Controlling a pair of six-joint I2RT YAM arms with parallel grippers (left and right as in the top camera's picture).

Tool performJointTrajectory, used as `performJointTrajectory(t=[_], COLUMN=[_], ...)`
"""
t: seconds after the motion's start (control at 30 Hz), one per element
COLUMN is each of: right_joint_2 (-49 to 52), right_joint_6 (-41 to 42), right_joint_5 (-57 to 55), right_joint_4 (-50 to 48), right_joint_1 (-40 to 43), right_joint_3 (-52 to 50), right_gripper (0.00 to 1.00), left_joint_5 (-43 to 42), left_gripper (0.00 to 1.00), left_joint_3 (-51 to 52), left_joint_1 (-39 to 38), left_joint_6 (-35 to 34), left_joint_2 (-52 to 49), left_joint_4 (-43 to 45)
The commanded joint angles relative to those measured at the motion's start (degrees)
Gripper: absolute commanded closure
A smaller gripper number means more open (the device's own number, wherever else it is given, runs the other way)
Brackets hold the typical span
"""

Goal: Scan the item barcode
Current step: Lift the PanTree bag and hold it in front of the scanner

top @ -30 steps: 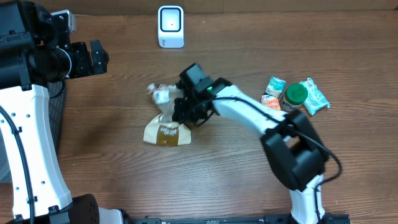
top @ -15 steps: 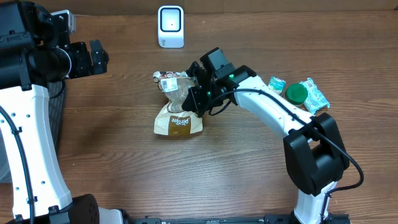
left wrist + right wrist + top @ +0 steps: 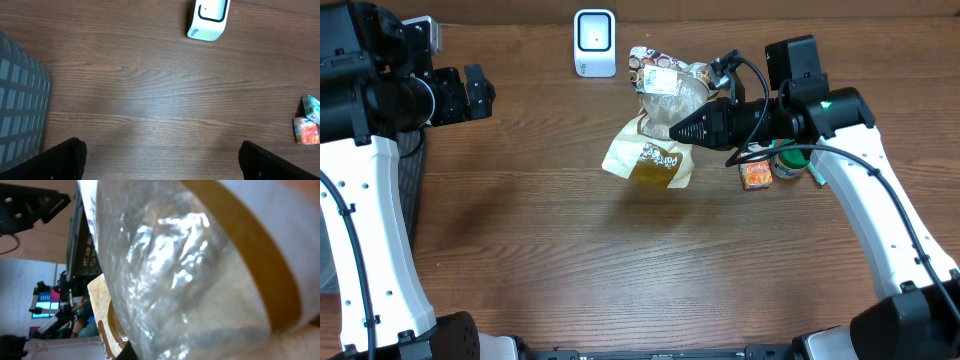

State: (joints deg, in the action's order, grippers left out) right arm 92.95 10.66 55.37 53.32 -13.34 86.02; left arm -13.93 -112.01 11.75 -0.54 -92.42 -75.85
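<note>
The item is a clear plastic bag with a tan and brown printed band (image 3: 658, 125). It hangs tilted above the table, a white label (image 3: 655, 73) showing at its knotted top end. My right gripper (image 3: 684, 129) is shut on the bag's right side, reaching in from the right. In the right wrist view the bag (image 3: 190, 275) fills the frame and hides most of the fingers. The white scanner (image 3: 594, 42) stands at the back edge, just left of the bag, and also shows in the left wrist view (image 3: 207, 17). My left gripper (image 3: 480, 92) hovers open at far left (image 3: 160, 162), holding nothing.
An orange packet (image 3: 756, 174) and a green-lidded jar (image 3: 790, 160) lie under the right arm; the packet (image 3: 305, 131) shows beside a teal one (image 3: 312, 106) in the left wrist view. A grey basket (image 3: 20, 115) sits at the table's left edge.
The right arm has lifted the bag off the table and carried it right and toward the back, close to the scanner. The left arm has not moved.
</note>
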Motion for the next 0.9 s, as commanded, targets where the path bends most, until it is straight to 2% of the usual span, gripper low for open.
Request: performJointTrajectory(t=[0.0,0.27,0.43,0.53,0.57,0.6,0.7,0.83,0.87], right_joint_2=[-2.34,-2.62,-2.43,-0.59,2.21,3.58,14.45,22.03,24.98], right_joint_6=[-0.17,2.78,7.63,7.58,7.28,6.99,4.76,-1.92,-4.44], right_joint_5=[2.43,2.16,-8.39,-17.38,-21.77,-23.56,-40.98,-63.95,-74.55], right_joint_4=[0.26,2.27,6.36,12.72,16.68,18.01,23.54,16.70,11.82], right_joint_1=[-0.50,-0.50,-1.42,-3.21,-4.37,-4.85,-9.27,-13.92,-15.72], right_joint_3=[0.37,0.74,5.68,14.53,21.99,25.03,43.93,48.87,48.63], right_gripper=[0.96,0.96,0.96,0.96,0.96,0.96,0.96,0.96,0.96], left_joint_5=[-0.48,-0.48,-0.48,-0.48,-0.48,-0.48,-0.48,-0.48,-0.48], left_gripper=[0.00,0.01,0.01,0.00,0.01,0.01,0.01,0.00,0.00], left_joint_3=[-0.44,-0.44,-0.44,-0.44,-0.44,-0.44,-0.44,-0.44,-0.44], left_joint_1=[0.24,0.24,0.24,0.24,0.24,0.24,0.24,0.24,0.24], left_joint_6=[-0.76,-0.76,-0.76,-0.76,-0.76,-0.76,-0.76,-0.76,-0.76], left_joint_2=[-0.09,-0.09,-0.09,-0.09,-0.09,-0.09,-0.09,-0.09,-0.09], left_joint_4=[0.00,0.00,0.00,0.00,0.00,0.00,0.00,0.00,0.00])
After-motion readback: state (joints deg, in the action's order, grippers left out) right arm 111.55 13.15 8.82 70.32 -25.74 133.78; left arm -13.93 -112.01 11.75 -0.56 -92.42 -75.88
